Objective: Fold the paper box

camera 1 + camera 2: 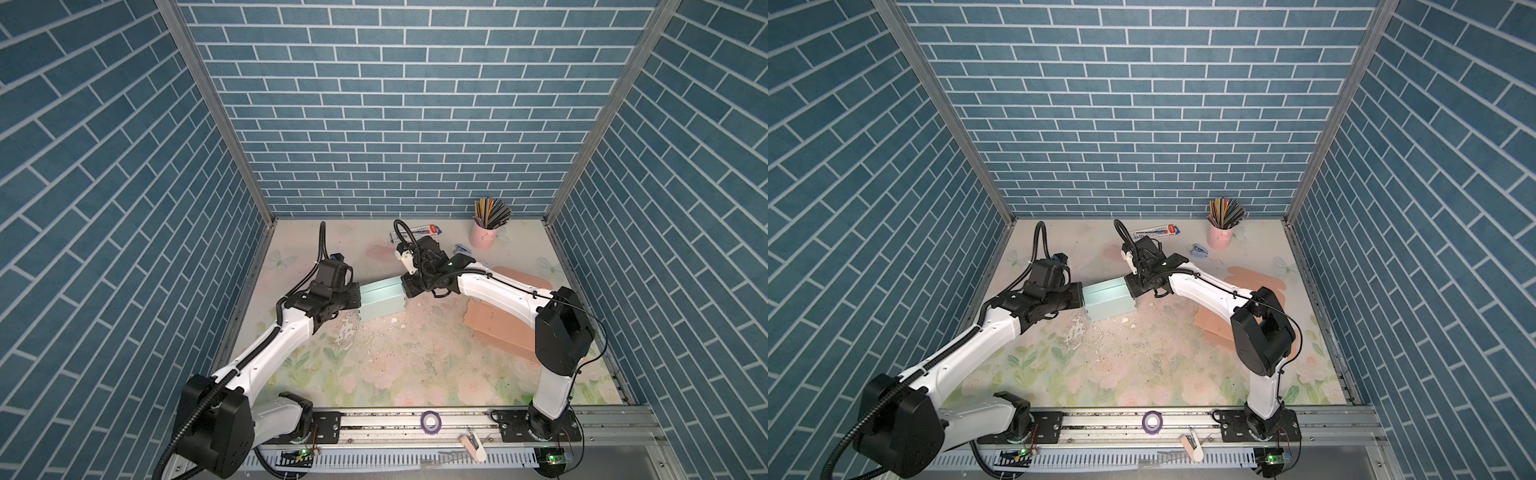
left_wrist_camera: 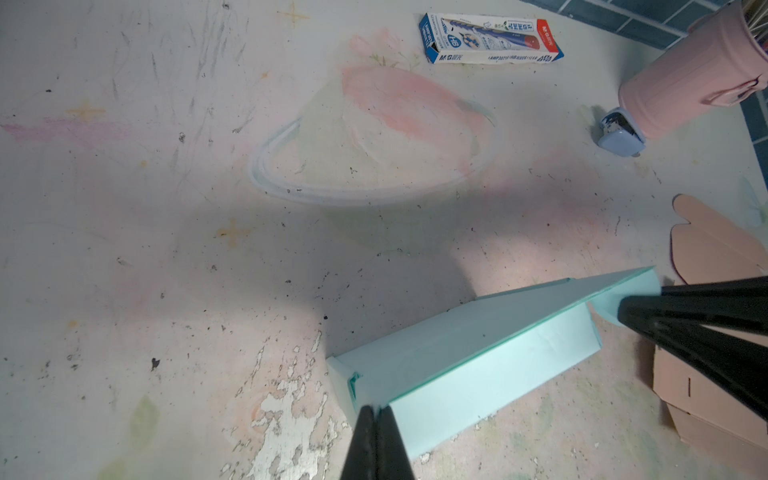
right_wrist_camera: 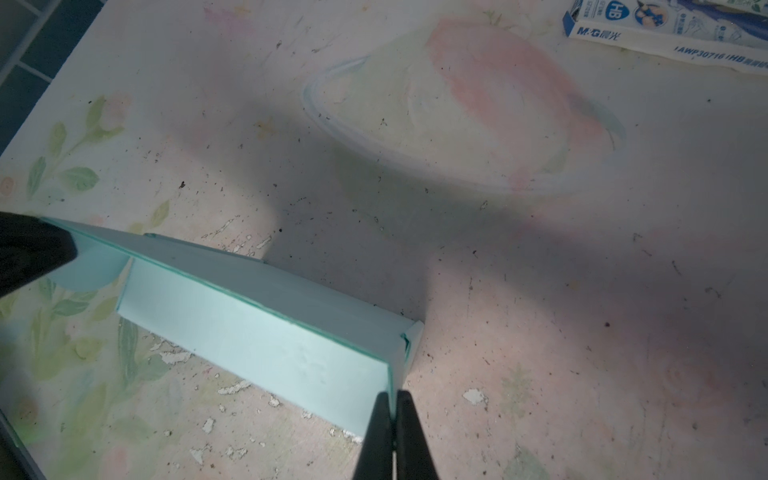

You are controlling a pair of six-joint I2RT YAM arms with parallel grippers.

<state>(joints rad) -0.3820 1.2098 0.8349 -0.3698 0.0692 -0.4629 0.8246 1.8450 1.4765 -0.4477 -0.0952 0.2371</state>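
Note:
The paper box (image 1: 382, 300) (image 1: 1109, 301) is a mint-green oblong lying on the flowered table mat (image 1: 415, 365), between the two arms. My left gripper (image 1: 360, 296) (image 2: 378, 409) is shut on the folded edge at the box's left end. My right gripper (image 1: 404, 286) (image 3: 392, 395) is shut on the folded edge at its right end. In the left wrist view the box (image 2: 478, 353) runs away from the fingertips, with a small end flap beside them. In the right wrist view the box (image 3: 257, 328) shows its long side and closed top.
At the back right stand a pink cup of coloured pencils (image 1: 483, 235), a pencil carton (image 1: 419, 231) and a small blue stapler-like thing (image 1: 462, 250). Flat pink cardboard (image 1: 494, 328) lies under the right arm. A purple tape roll (image 1: 431, 422) sits on the front rail.

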